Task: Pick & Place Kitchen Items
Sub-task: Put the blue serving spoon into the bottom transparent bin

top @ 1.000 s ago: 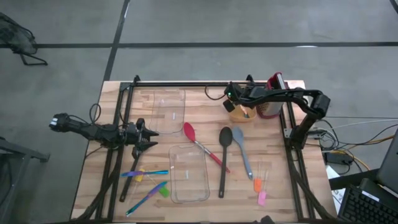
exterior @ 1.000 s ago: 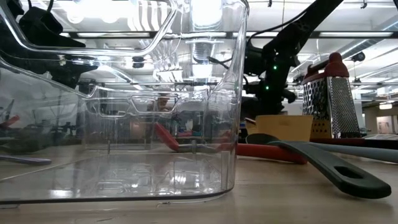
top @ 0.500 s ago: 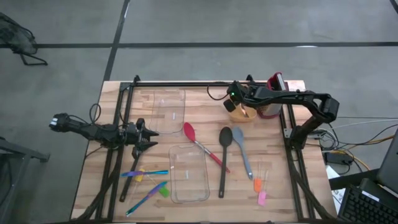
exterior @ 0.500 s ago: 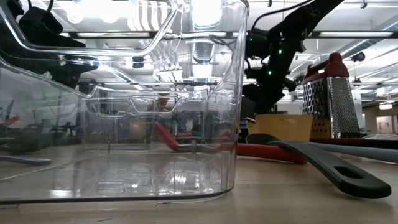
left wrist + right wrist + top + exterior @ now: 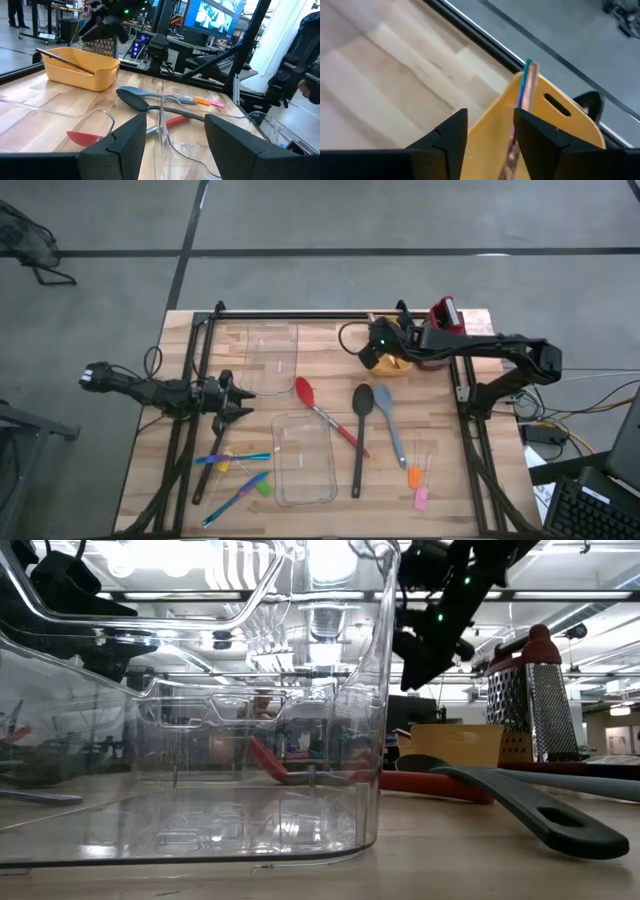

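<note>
Three spoons lie mid-table: red spoon (image 5: 307, 393), black spoon (image 5: 362, 402), light-blue spoon (image 5: 384, 404). Two clear bins (image 5: 303, 458). Right gripper (image 5: 381, 346) hovers over the yellow basket (image 5: 392, 366) at far right, fingers apart, empty; a stick (image 5: 524, 82) rests inside. Left gripper (image 5: 238, 394) waits at the left, half open.

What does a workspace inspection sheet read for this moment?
Surface: wooden table.
Job's things: red spoon, black spoon, blue spoon mid-table; coloured sticks near left; a stick leaning in the yellow bin.
Clutter: grater, two clear containers.
Grippers: right gripper open above the bin; left gripper open, at left edge.
Cables: beside table's right.
Surroundings: monitor.
</note>
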Controlling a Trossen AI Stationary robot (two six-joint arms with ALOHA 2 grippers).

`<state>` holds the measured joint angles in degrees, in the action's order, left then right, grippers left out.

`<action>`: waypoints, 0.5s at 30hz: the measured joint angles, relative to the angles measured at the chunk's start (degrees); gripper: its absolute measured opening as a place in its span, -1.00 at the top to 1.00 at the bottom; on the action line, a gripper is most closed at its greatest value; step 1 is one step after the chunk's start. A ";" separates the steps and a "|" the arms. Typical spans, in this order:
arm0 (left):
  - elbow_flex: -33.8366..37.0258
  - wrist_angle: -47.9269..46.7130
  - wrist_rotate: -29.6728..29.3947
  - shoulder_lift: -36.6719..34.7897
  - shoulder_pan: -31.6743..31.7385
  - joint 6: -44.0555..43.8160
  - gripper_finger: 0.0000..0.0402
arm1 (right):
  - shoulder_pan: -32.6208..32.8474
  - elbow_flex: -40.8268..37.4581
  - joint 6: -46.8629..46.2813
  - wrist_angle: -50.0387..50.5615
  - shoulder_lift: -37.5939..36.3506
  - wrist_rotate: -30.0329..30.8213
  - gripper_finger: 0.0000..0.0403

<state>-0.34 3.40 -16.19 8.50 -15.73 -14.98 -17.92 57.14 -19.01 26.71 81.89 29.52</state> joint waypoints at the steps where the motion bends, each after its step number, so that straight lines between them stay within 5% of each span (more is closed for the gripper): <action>1: 0.00 0.00 -0.01 0.00 -0.01 0.00 -0.04 | 0.66 0.00 -0.28 0.03 -0.44 0.00 0.19; 15: 0.00 0.00 -0.01 0.00 0.00 -0.01 -0.04 | 12.13 0.00 1.94 -4.35 -0.39 0.02 0.09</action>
<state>-0.34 3.40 -16.20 8.50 -15.73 -14.98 -5.79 57.14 -17.07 22.36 81.49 29.54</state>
